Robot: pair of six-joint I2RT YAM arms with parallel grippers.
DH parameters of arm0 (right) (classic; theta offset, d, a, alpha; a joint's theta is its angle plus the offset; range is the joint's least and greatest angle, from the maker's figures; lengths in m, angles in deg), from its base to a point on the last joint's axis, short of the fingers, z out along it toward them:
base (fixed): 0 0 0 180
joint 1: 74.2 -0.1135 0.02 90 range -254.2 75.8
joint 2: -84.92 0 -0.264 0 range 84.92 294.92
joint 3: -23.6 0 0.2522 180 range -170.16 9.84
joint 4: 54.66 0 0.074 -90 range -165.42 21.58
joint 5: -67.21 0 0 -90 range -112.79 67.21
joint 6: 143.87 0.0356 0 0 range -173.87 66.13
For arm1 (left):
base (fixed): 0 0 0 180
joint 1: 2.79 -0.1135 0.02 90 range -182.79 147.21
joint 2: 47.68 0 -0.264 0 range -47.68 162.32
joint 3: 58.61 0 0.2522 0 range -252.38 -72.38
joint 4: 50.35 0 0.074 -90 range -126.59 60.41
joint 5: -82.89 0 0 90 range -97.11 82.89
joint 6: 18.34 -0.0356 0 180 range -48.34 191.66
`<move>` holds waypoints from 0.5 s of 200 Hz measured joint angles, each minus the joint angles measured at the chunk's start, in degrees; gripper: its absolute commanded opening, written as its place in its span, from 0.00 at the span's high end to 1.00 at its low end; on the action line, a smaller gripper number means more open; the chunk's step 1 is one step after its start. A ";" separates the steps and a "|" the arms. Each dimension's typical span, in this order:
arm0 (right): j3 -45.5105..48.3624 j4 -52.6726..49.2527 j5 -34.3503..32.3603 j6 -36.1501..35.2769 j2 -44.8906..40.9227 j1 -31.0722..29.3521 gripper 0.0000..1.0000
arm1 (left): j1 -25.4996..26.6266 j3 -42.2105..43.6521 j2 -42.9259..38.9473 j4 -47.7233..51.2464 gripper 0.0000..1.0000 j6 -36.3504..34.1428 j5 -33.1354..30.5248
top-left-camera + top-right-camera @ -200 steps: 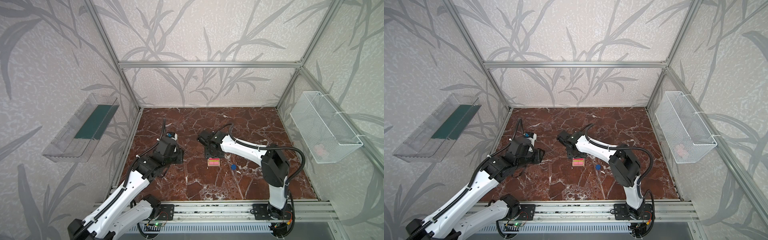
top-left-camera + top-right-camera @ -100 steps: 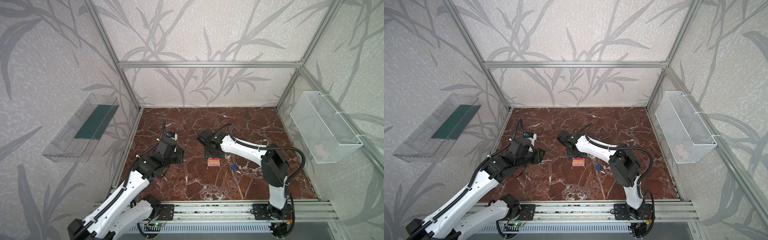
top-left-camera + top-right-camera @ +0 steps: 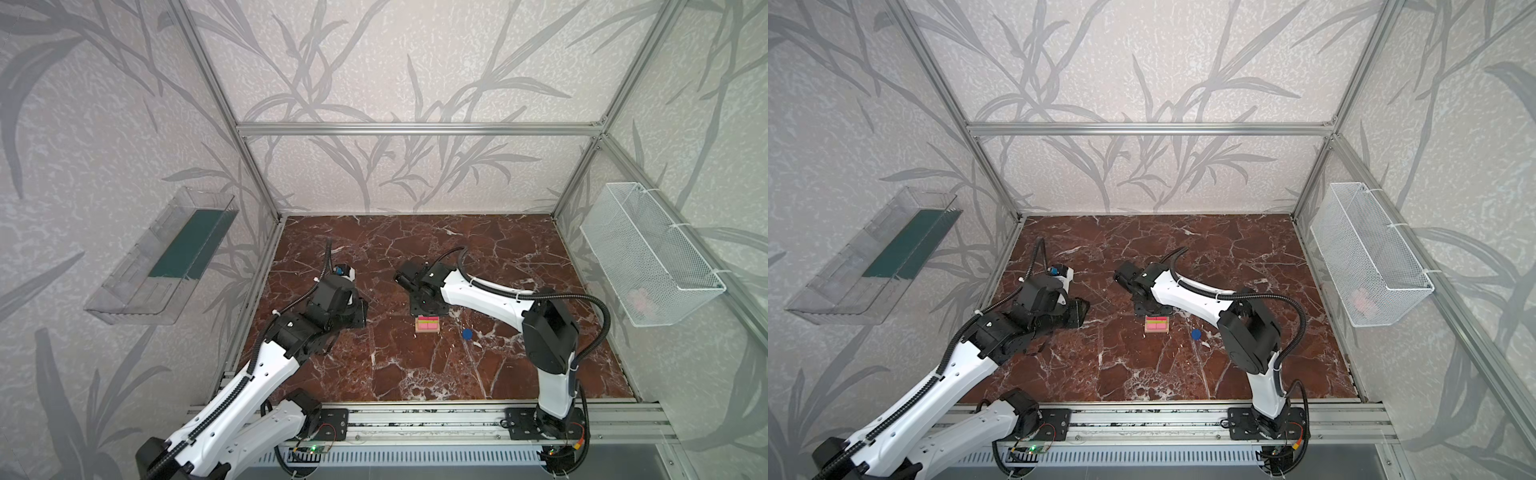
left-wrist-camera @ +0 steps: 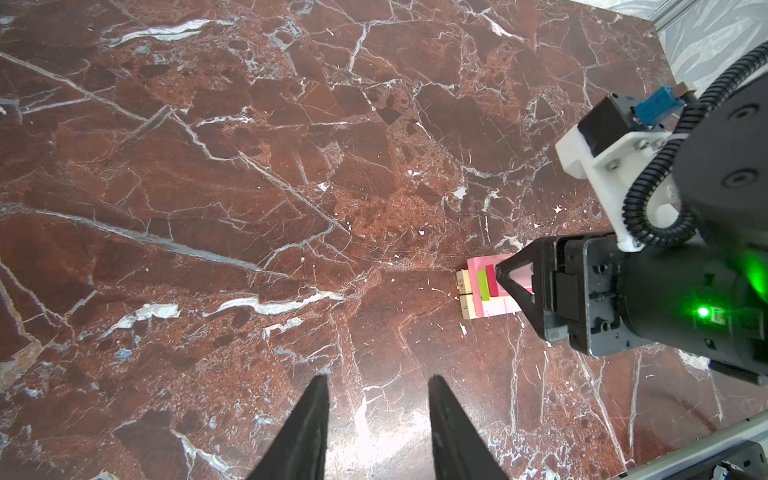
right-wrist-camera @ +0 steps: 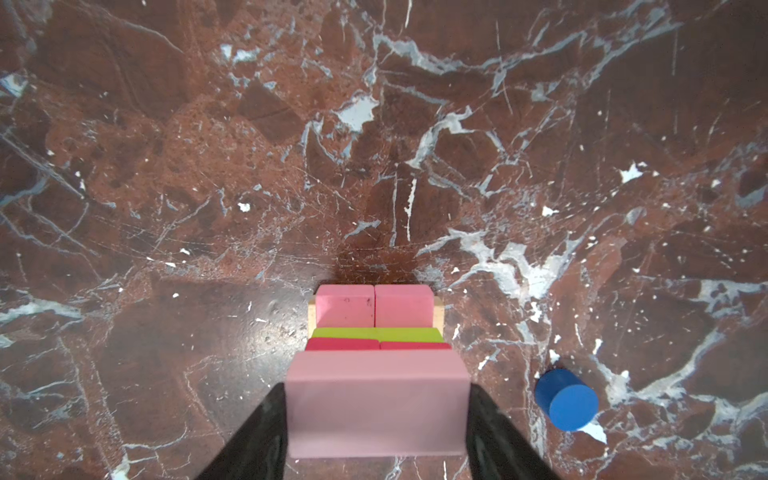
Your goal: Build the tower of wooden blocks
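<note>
Toward the left edge of the table (image 3: 415, 249) the left gripper (image 4: 377, 415) hangs over the marble, jaws parted, nothing between them. Mid-table stands the tower (image 3: 427, 324): tan bars (image 4: 464, 291) lowest, two pink bars (image 5: 345, 307), a lime-green bar (image 5: 376, 334), red cubes (image 5: 343, 344). The right gripper (image 5: 376, 390) clamps a third pink bar (image 5: 376, 419) right over it. The blue disc (image 5: 566, 400) sits on the marble just right of the tower

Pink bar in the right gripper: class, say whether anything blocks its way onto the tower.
Nothing visible does. The right gripper holds the pink bar right by the tower; the blue disc lies apart on the table, and the left gripper hangs well away.
</note>
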 measured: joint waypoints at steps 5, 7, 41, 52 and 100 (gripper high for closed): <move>0.00 0.00 -0.02 0.00 0.00 0.00 0.38 | 0.00 0.00 0.00 0.00 0.61 0.00 0.00; 0.00 0.00 -0.02 0.00 0.00 0.00 0.38 | 0.00 0.00 0.00 0.00 0.61 0.00 0.02; 0.00 0.00 0.00 0.00 0.00 0.00 0.38 | 0.00 0.02 0.00 0.00 0.61 0.00 0.00; 0.00 0.00 0.00 0.00 0.00 0.00 0.38 | 0.00 0.02 0.00 0.00 0.61 0.00 0.00; 0.00 0.00 0.02 -0.02 0.00 0.00 0.39 | 0.00 0.02 0.00 0.00 0.61 0.00 0.02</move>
